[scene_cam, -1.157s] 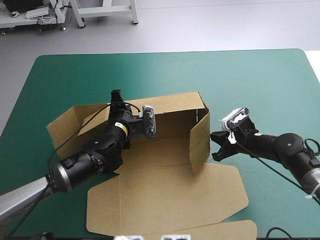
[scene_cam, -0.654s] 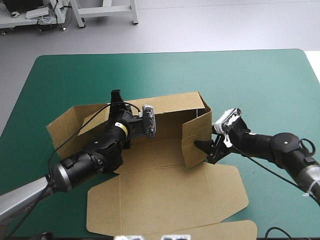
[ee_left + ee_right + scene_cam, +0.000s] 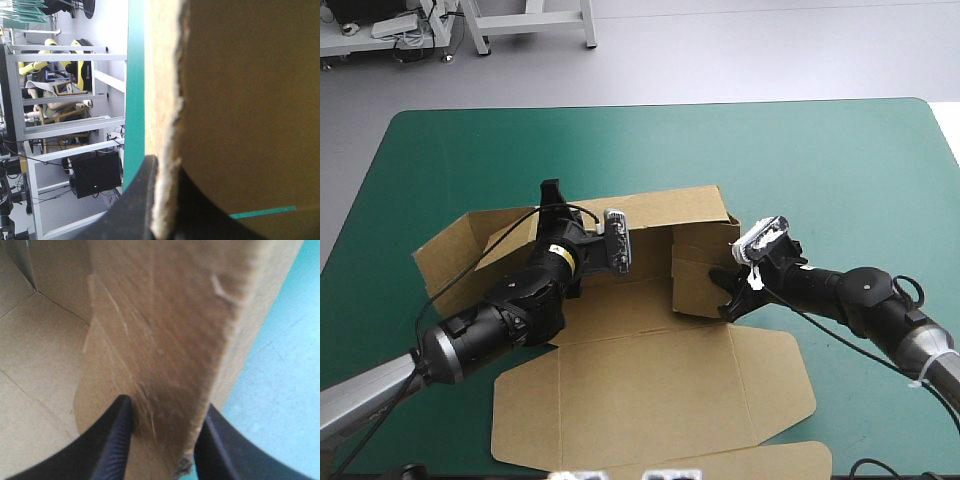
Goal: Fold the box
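Observation:
The brown box point(image 3: 650, 380) lies mid-table with its back wall raised and its front panel flat. My left gripper point(image 3: 553, 195) sits on the back wall's top edge. In the left wrist view the board's edge point(image 3: 167, 125) runs between the fingers of the left gripper point(image 3: 167, 210), which is shut on it. At the box's right end, my right gripper point(image 3: 723, 295) presses against the upright end flap point(image 3: 695, 270), now swung inward. Its fingers stand apart in the right wrist view, and the flap point(image 3: 165, 315) fills the space just ahead of the right gripper point(image 3: 162, 425).
A side flap point(image 3: 450, 245) of the box spreads flat toward the table's left. The front panel point(image 3: 760, 385) reaches close to the near edge. Bare teal-green cover point(image 3: 840, 170) lies to the right and beyond the box.
My right gripper has moved left, swinging the right end flap inward over the box floor. The left gripper has stayed on the back wall.

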You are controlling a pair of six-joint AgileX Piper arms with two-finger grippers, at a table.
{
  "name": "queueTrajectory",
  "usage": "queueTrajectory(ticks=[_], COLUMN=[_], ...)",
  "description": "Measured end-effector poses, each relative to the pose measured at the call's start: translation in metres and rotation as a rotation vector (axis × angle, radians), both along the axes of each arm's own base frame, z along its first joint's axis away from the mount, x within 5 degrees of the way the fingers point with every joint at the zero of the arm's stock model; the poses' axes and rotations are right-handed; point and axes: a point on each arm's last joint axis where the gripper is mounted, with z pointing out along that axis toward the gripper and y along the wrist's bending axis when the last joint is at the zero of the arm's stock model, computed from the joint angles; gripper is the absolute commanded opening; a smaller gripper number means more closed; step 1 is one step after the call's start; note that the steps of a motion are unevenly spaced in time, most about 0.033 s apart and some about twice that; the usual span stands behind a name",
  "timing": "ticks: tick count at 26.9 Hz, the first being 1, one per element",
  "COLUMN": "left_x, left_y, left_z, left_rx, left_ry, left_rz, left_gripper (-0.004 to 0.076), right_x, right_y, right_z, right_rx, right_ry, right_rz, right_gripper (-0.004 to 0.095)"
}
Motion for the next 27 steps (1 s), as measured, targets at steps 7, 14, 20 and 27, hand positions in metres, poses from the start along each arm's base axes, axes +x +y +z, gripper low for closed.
queueTrajectory(ticks=[7,14,20,27], left_x=[0.0,-0.001,-0.009,-0.024], left_y=[0.0,-0.001,-0.006,0.003], left_z=[0.0,0.0,0.006,0.028], left_rx=[0.002,-0.016,-0.159,-0.263], left_ry=[0.001,0.011,0.051,0.023], left_rz=[0.002,-0.003,-0.065,-0.092], left_gripper=[-0.0008,0.0097,0.0411,0.0568], right_x=[0.002,0.003,0.003,0.006], right_y=[-0.003,-0.003,-0.003,-0.006], right_z=[0.0,-0.001,-0.001,-0.001], right_rx=[-0.019,-0.017,-0.013,-0.014], right_ry=[-0.013,-0.011,-0.003,-0.013], right_rz=[-0.028,-0.035,-0.042,-0.1], right_gripper=[-0.0017,-0.0018,-0.0018,-0.0018])
